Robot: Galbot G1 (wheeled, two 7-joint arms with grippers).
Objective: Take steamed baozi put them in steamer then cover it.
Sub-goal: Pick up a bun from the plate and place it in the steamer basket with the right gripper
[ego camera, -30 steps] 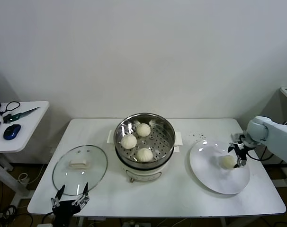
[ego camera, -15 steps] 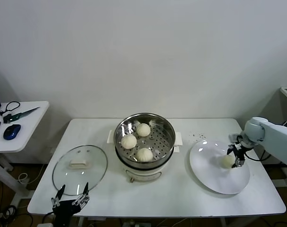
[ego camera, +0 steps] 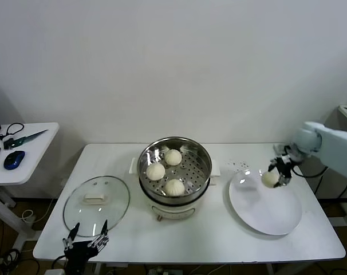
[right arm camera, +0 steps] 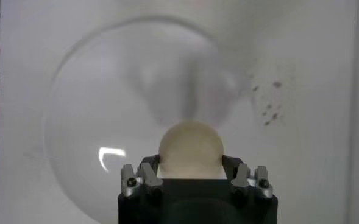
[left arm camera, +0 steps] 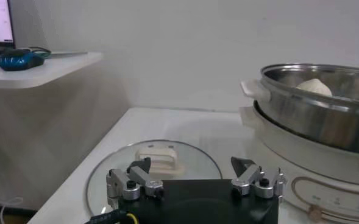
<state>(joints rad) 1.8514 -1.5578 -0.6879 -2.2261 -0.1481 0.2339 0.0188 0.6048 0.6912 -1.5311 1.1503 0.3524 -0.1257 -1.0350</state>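
Note:
My right gripper [ego camera: 275,173] is shut on a pale round baozi [ego camera: 270,179] and holds it above the far edge of the white plate [ego camera: 265,206]. In the right wrist view the baozi [right arm camera: 191,150] sits between the fingers, with the plate [right arm camera: 106,97] below. Three baozi [ego camera: 174,187] lie on the perforated tray of the steel steamer [ego camera: 174,170] at the table's middle; its rim also shows in the left wrist view [left arm camera: 325,109]. The glass cover [ego camera: 97,201] with its cream handle lies flat on the table to the left. My left gripper [ego camera: 86,242] is open, at the table's front left edge, just before the cover [left arm camera: 161,159].
A side table [ego camera: 22,149] at far left carries a blue mouse [ego camera: 14,159] and scissors. A patch of dark specks [ego camera: 238,166] marks the table between steamer and plate. The wall stands close behind.
My right gripper has lifted the baozi off the plate and carried it up and toward the plate's far left edge. The left arm has not moved.

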